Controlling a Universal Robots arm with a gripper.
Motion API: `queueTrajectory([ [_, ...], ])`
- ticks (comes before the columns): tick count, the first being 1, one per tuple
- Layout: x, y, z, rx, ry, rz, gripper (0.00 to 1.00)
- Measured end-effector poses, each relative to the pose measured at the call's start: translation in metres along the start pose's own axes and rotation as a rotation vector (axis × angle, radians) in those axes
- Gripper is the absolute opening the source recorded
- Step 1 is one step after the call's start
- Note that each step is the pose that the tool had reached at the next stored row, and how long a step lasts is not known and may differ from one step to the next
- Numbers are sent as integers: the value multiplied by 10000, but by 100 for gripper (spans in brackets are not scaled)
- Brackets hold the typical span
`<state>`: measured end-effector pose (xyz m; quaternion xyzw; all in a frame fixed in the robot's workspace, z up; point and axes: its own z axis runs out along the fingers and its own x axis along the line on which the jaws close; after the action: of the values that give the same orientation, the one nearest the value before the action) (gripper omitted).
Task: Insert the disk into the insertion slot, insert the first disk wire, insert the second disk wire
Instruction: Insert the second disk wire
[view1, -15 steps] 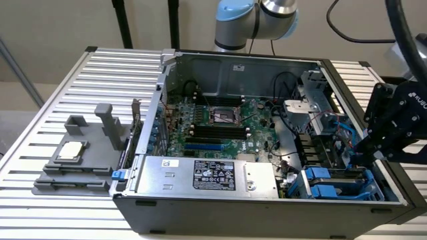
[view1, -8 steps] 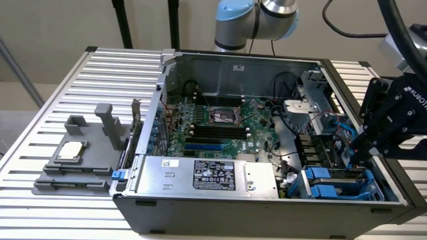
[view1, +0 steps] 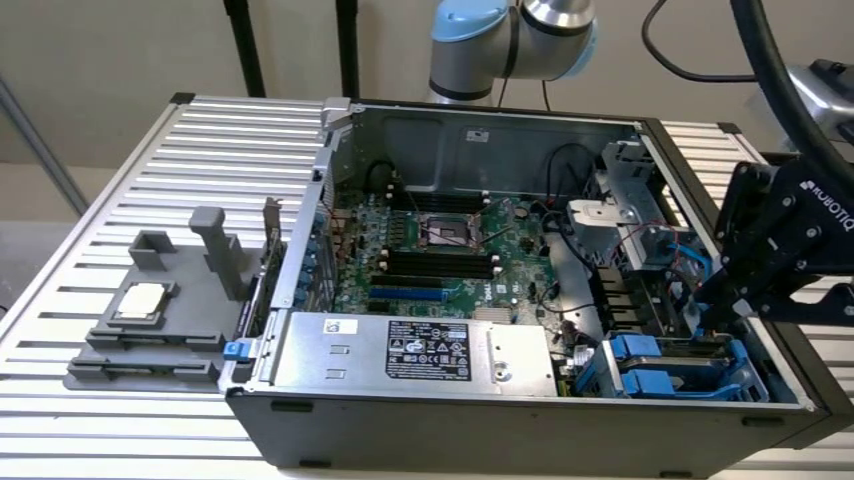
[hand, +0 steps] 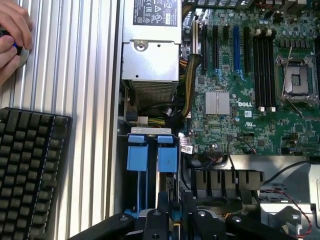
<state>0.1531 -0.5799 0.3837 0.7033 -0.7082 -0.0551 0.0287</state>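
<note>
The open computer case (view1: 534, 420) lies on a slatted table. At its front corner on the exterior view's right is the insertion slot (view1: 747, 385), a grey bay with blue clips (hand: 137, 157). The blue-framed disk (view1: 661, 368) sits down inside it. My black gripper (view1: 697, 322) reaches into the case just behind the bay, beside a blue wire (view1: 687, 262) that runs toward its tips. In the wrist view my gripper (hand: 175, 210) hangs right over the bay's end. Its fingers (hand: 162, 202) stand close together on a small blue and dark piece, which looks like the disk wire's plug.
The silver power-supply box (view1: 414, 350) fills the case's front. The green motherboard (view1: 441, 250) lies behind it. A grey stand with a chip (view1: 147, 310) sits on the table at the exterior view's left. A keyboard (hand: 30, 170) and a person's hand (hand: 12, 35) are beside the case.
</note>
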Motion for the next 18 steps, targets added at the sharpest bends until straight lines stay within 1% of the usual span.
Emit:
queueTrajectory([
  [17,-23,-15,139,2,1,1,25],
  [18,-23,-16,146,2,1,1,23],
])
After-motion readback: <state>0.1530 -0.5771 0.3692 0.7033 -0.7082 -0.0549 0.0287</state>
